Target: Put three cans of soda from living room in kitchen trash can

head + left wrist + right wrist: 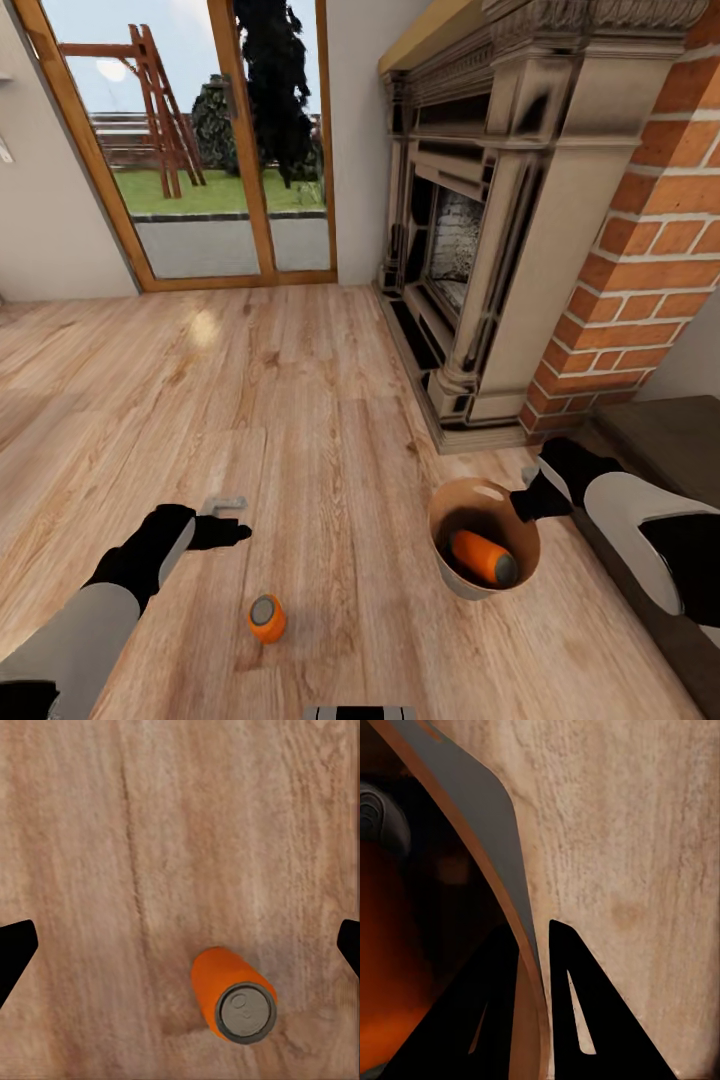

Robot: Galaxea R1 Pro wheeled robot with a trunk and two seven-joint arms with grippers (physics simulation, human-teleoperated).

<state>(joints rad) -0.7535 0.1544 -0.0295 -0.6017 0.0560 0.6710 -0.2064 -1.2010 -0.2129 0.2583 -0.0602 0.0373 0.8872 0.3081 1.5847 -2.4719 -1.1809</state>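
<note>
Wood floor (300, 400): upright orange can (266, 617) near wide L claw (232, 534) (R claw (528, 500) pinching bin (452, 578) rim).

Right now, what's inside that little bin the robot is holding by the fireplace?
An orange soda can lies on its side inside the bin, grey top facing out. The can hides the bin's bottom, so anything beneath the can cannot be seen.

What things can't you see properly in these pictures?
- Third can: not visible; it may lie under the orange can in the bin.
- Bin's floor, head view: hidden by that can.
- Left tool, wrist view: fingertips cut off at the edges.
- Loose can: label too small.
</note>
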